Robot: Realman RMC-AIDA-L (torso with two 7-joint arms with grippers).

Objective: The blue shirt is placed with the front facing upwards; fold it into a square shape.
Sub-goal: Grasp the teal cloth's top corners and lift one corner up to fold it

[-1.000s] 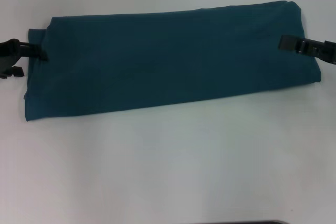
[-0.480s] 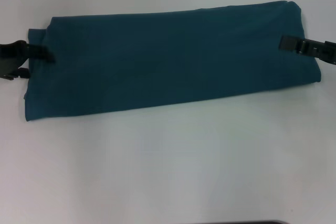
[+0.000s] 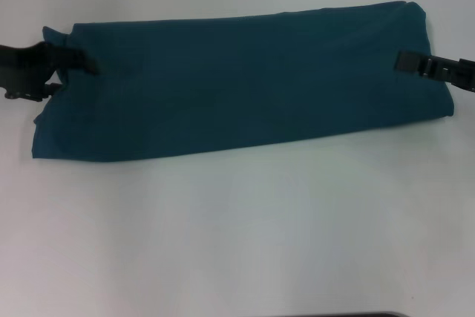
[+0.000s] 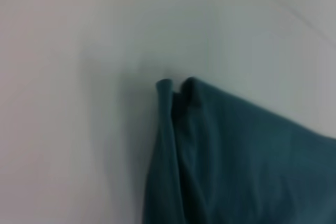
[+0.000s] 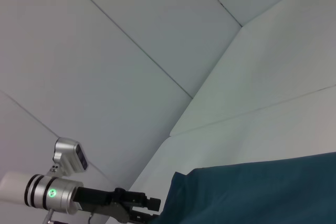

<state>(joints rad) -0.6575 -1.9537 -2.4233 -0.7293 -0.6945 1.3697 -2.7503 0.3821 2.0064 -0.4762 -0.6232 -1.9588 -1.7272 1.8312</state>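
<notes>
The blue shirt (image 3: 245,79) lies on the white table as a long, plain teal strip running left to right; no lettering shows. At its left end my left gripper (image 3: 82,63) is open at the cloth, and the corner there is raised off the table. The left wrist view shows that bunched, lifted edge of the shirt (image 4: 236,156). My right gripper (image 3: 404,61) rests over the shirt's right end. In the right wrist view the shirt (image 5: 262,192) stretches away toward the far-off left gripper (image 5: 149,208).
A white table (image 3: 237,228) spreads wide in front of the shirt. A dark edge (image 3: 349,315) shows at the bottom of the head view. White wall panels (image 5: 157,51) rise behind the table.
My left gripper has moved right and farther back onto the shirt's left end. That corner has lifted and the left edge pulled in. The right arm has not moved.
</notes>
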